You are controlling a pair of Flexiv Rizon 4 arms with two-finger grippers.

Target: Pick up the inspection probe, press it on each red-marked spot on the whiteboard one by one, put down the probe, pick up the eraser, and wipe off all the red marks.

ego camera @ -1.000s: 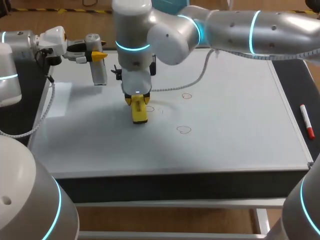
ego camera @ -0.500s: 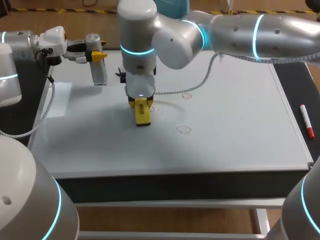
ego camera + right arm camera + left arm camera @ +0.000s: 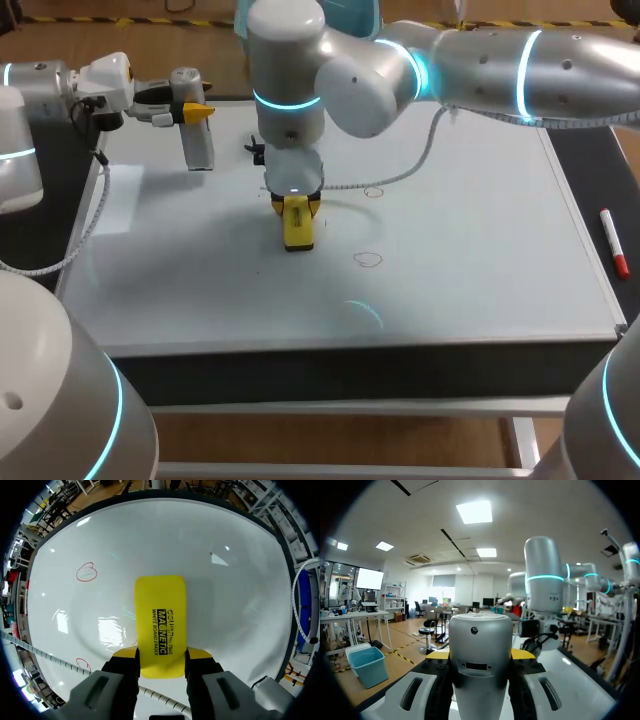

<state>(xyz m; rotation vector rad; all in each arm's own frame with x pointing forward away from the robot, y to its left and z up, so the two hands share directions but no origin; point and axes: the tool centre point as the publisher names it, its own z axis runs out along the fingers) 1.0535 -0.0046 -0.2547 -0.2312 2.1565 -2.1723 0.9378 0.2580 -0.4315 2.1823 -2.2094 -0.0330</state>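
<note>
— What are we working on?

— We have the board [image 3: 480, 290], white and glossy, covering nearly the whole tabletop, with a dark strip of table along each side.

— And our arms?

— Our right arm [image 3: 480, 60] comes in from the right and reaches past the middle. Our left arm [image 3: 40, 85] is at the far left corner. A cable [image 3: 405, 165] droops from the right arm to its own wrist.

— The claws?

— Our right gripper [image 3: 296, 203] points down and pinches the eraser [image 3: 298, 225] by its long sides. The yellow block seems to lie flat on the board near its middle. Our left gripper [image 3: 190, 108] clamps the probe [image 3: 198, 148], a silver cylinder hanging by the board's far left corner. We cannot tell whether its lower end touches.

— The small things?

— We see two red rings. The near mark [image 3: 369, 259] is just right of the eraser, and the far mark [image 3: 374, 191] is beyond it. A pen [image 3: 614, 242] lies on the right strip.
</note>
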